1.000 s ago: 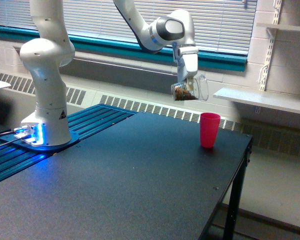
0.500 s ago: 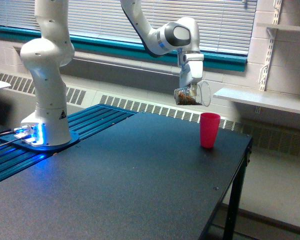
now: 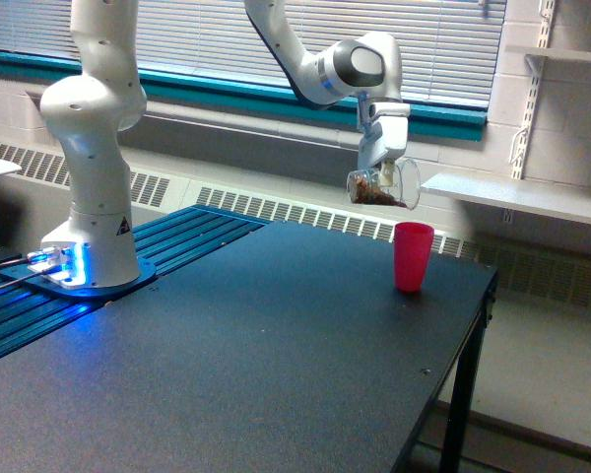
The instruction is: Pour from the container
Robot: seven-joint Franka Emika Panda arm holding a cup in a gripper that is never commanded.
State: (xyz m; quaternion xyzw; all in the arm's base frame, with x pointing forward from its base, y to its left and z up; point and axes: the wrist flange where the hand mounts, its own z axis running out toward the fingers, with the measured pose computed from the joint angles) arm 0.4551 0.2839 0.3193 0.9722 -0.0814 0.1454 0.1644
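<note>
In the exterior view my gripper [image 3: 383, 175] is shut on the clear plastic container [image 3: 381, 188], holding it in the air above the table. The container is tipped well over on its side, its mouth toward the exterior view's right, with brown contents lying along its lower wall. The pink cup [image 3: 413, 256] stands upright on the black table [image 3: 276, 345], below the container and slightly to the exterior view's right. A clear gap separates the container from the cup's rim. Nothing is visibly falling between them.
The arm's white base [image 3: 91, 197] stands at the exterior view's left on blue rails [image 3: 177, 236]. The table's edge [image 3: 478, 325] runs just past the pink cup. A white shelf [image 3: 517, 197] juts from the wall behind, and a radiator grille runs under the windows.
The gripper has carried the container toward the exterior view's right, closer to the pink cup, and tilted it further over. The pink cup has not moved.
</note>
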